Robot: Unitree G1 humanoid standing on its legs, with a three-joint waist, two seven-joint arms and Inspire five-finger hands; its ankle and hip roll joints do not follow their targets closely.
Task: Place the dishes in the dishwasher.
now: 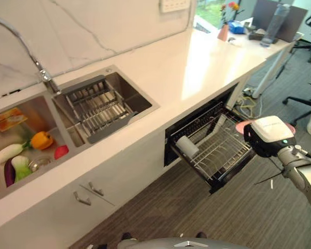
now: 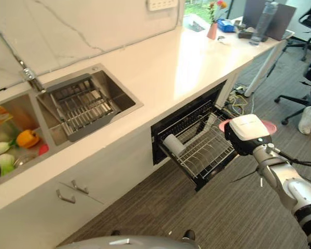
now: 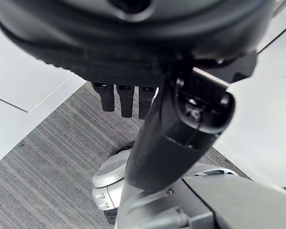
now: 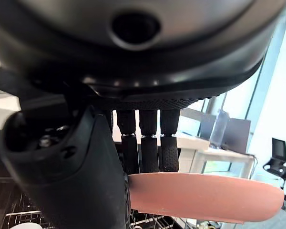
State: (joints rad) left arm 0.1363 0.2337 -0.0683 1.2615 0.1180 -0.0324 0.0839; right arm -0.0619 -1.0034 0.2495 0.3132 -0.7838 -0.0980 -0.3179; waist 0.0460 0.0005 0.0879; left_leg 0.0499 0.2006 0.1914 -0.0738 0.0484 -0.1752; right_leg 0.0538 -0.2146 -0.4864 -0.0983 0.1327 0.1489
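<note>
Vegetables fill the left basin of the sink at your far left: you can count one orange pepper, one white radish, one purple eggplant, plus a red piece beside them. The right basin holds one metal drain rack, with the faucet arched over the divide. The pale table runs on to the right, ending near one vase of flowers. Below the table edge, the dishwasher stands open with its one wire rack pulled out over the carpet. You have one white cup lying on its side at the rack's near left end. Your left hand hangs over the carpet, its fingers straight and relaxed, holding nothing. At the right, your right hand hovers just past the rack's outer end, thumb and fingers pinching the edge of one pink plate, which is held roughly level above the rack.
</note>
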